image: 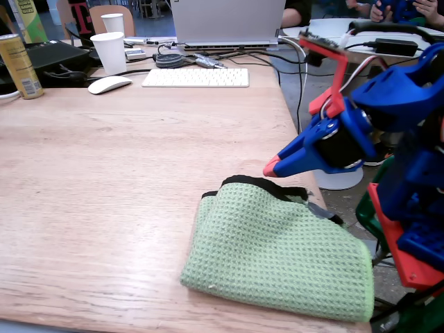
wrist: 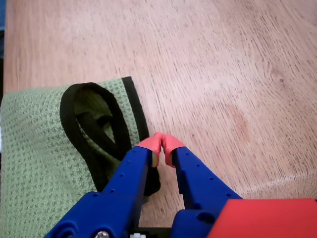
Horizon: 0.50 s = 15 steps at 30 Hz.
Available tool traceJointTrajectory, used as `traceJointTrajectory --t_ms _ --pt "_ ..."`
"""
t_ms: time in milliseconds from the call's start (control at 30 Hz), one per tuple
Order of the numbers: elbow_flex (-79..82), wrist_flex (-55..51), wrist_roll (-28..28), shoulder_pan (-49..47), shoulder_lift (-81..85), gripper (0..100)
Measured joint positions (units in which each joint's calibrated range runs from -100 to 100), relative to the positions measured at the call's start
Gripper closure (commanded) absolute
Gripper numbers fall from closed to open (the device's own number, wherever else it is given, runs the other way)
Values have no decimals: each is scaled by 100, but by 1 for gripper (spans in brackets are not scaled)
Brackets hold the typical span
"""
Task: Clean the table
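The table (image: 111,180) is light oak wood with clear grain; it fills the wrist view (wrist: 223,74) too. A folded green waffle cloth (image: 277,253) with a black hem lies at the table's near right corner, and its black-edged corner shows in the wrist view (wrist: 44,144). My blue gripper (image: 270,167) with red tips hovers above the cloth's far edge, pointing left. In the wrist view the gripper (wrist: 161,144) is shut, tips touching, with nothing held, just right of the cloth's corner.
At the far end stand a white keyboard (image: 195,77), a white mouse (image: 109,84), a paper cup (image: 109,52), a yellow can (image: 19,66), a laptop (image: 225,22) and cables. The table's right edge (image: 300,139) runs close to the arm's base.
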State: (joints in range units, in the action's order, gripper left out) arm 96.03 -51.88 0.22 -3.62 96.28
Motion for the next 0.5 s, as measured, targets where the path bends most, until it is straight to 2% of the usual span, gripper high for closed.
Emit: traceJointTrajectory --t_ms 200,267,367,500 --pt "-379 -17 -5 132 -346 100" --pt "-1262 -215 15 9 -1254 100" --pt "-3219 -1234 15 -113 -2534 100" --pt "-5915 -2824 15 -1231 -4116 100"
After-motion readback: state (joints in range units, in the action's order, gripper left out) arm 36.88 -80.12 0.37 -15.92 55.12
